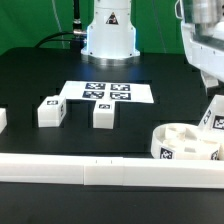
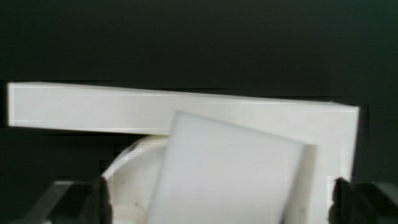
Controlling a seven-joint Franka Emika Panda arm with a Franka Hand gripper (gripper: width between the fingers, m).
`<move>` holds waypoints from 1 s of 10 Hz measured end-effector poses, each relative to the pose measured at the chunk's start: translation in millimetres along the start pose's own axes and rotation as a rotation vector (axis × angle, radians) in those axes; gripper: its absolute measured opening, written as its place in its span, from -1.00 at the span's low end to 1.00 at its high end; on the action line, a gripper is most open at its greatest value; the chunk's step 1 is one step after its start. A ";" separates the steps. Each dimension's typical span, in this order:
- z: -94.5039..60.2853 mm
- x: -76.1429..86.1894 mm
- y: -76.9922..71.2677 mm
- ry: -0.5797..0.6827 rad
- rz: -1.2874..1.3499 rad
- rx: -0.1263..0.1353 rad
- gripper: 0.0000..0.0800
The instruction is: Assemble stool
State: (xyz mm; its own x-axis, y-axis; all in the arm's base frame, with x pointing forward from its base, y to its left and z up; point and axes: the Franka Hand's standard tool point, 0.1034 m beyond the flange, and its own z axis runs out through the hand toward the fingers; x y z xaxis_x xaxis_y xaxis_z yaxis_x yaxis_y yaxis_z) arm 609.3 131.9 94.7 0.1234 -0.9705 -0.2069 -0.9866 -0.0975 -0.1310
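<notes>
The round white seat (image 1: pixel 185 145) lies on the black table at the exterior view's right, sockets up. My gripper (image 1: pixel 211 92) is opening around an upright white leg (image 1: pixel 214 112), its lower end at the seat's far rim. In the wrist view the leg (image 2: pixel 228 165) fills the space between my two dark fingers (image 2: pixel 82 202), with my gripper (image 2: pixel 222 208) opening at its sides. A curved bit of the seat (image 2: pixel 128 165) shows beside the leg. Two more legs (image 1: pixel 50 111) (image 1: pixel 102 114) lie loose on the table at left of centre.
The marker board (image 1: pixel 105 92) lies flat in front of the robot base (image 1: pixel 108 35). A long white border rail (image 1: pixel 100 172) runs along the front edge. A long white block (image 2: pixel 160 108) lies beyond the leg in the wrist view. A white piece (image 1: pixel 3 120) is cut off at the left edge.
</notes>
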 end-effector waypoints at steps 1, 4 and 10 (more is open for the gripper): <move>-4.4 -1.5 0.5 -0.002 -0.027 0.007 0.60; -0.8 -0.3 1.8 0.000 -0.249 0.001 0.62; -1.2 -17.0 1.8 0.039 -0.882 -0.008 0.62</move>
State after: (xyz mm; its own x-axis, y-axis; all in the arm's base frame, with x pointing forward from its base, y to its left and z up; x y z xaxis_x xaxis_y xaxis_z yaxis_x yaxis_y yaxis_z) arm 605.3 148.0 99.1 0.8367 -0.5477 -0.0006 -0.5343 -0.8161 -0.2204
